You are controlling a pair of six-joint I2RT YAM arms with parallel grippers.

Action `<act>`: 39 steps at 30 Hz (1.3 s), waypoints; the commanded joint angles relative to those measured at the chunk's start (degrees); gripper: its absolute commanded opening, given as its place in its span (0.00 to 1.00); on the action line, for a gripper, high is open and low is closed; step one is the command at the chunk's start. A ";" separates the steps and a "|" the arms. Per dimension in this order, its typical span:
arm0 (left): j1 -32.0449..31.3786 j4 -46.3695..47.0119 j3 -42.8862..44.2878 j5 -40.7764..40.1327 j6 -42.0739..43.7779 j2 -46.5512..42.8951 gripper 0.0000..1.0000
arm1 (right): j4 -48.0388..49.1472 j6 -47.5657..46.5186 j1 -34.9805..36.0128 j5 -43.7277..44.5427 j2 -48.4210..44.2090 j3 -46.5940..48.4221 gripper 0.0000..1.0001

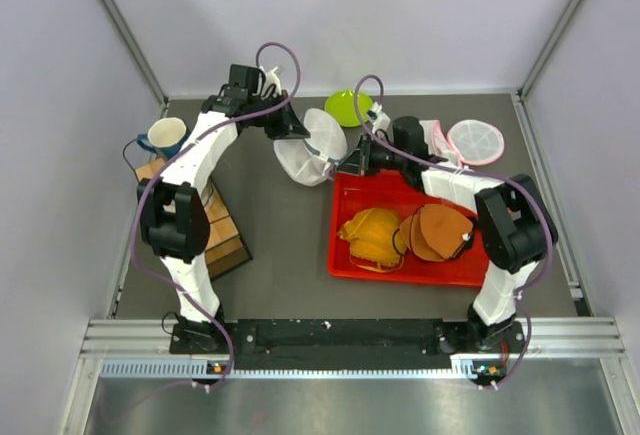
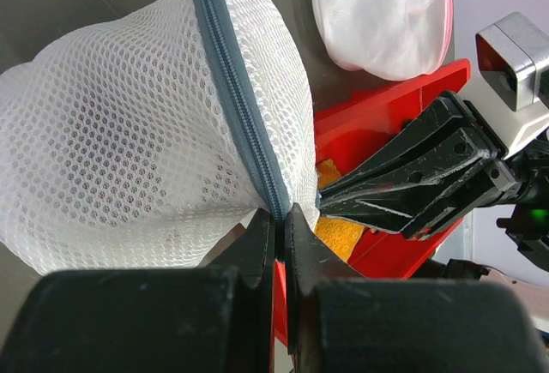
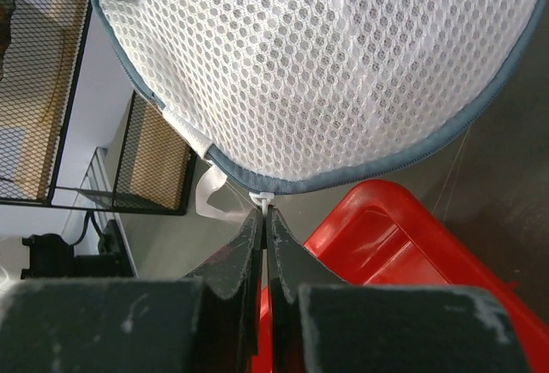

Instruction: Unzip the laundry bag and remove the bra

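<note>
A white mesh laundry bag (image 1: 312, 152) with a grey zipper band (image 2: 240, 99) hangs between my two grippers above the table, left of the red tray. My left gripper (image 2: 280, 213) is shut on the bag's zipper edge. My right gripper (image 3: 265, 210) is shut on the small white zipper pull (image 3: 262, 196) at the bag's grey rim (image 3: 360, 170). The zipper looks closed along its visible length. A pale shape shows faintly through the mesh (image 2: 129, 141); the bra itself cannot be made out.
A red tray (image 1: 350, 245) holds orange and brown bras (image 1: 372, 235). A second round mesh bag with pink trim (image 1: 475, 141), a green bowl (image 1: 347, 107), a mug (image 1: 165, 136) and a wire rack (image 1: 222, 230) stand around.
</note>
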 commanded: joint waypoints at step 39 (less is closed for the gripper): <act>-11.37 6.55 -19.56 -42.01 -38.50 -16.65 0.95 | 10.38 13.78 4.65 6.16 2.78 4.57 0.00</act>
